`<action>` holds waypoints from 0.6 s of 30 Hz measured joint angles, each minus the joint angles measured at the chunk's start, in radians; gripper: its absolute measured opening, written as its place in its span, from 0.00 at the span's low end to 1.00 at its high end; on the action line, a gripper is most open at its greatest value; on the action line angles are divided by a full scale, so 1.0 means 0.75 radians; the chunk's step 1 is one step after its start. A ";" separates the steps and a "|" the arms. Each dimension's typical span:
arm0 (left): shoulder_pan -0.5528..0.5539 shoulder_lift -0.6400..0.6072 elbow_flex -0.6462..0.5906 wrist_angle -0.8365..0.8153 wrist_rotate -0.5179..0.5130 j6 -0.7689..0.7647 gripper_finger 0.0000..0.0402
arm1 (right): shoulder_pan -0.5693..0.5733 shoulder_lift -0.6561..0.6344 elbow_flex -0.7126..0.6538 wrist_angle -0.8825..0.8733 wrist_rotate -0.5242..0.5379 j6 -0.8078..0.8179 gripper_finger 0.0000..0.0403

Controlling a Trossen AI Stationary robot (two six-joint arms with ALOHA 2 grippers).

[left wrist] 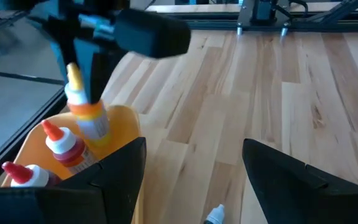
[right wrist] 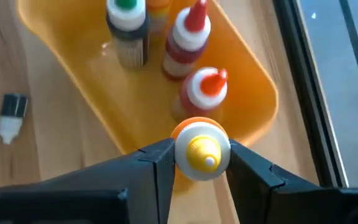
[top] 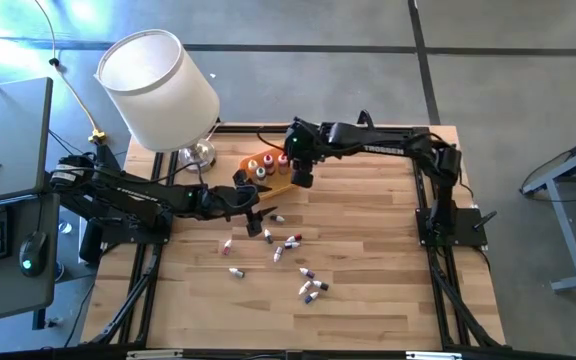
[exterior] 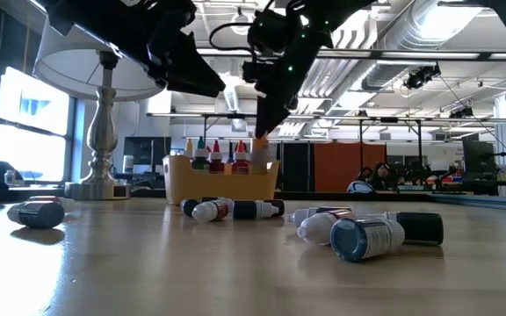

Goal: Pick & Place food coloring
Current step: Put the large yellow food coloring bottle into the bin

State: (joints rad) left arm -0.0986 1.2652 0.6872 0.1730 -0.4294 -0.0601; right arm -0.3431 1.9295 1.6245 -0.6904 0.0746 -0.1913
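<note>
An orange tray (top: 251,163) lies near the table's far edge, with red- and green-capped dropper bottles (right wrist: 185,37) standing in it. My right gripper (right wrist: 201,155) hangs over the tray's right end, shut on a bottle with a yellow tip and orange collar (left wrist: 89,115). My left gripper (left wrist: 194,180) is open and empty, just near of the tray (left wrist: 126,121), above bare wood. Several more small bottles (top: 288,243) lie on their sides around the table's middle, and in the low view (exterior: 358,233). My right gripper pinches the yellow-tipped bottle by its white cap between its two fingers (right wrist: 157,158), which come from above and point down. The bottle stands upright at the tray's right end. Whether its base touches the tray floor, I cannot tell.
A table lamp with a white shade (top: 158,90) stands at the far left corner, its metal base (top: 198,152) close to the tray's left end. Loose bottles lie in groups (top: 313,288) toward the near middle. The table's right half is bare wood (top: 388,250).
</note>
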 joint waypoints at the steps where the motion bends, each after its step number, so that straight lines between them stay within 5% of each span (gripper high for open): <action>1: 0.000 0.000 0.000 -0.004 0.000 0.000 0.66 | -0.004 0.002 0.000 0.012 0.000 0.000 0.29; 18: 0.000 0.000 0.000 -0.013 -0.001 0.004 0.66 | -0.117 0.012 -0.181 0.281 -0.151 0.020 0.29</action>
State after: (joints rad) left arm -0.0985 1.2652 0.6872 0.1635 -0.4297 -0.0574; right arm -0.4307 1.9385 1.4891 -0.4796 -0.0383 -0.1760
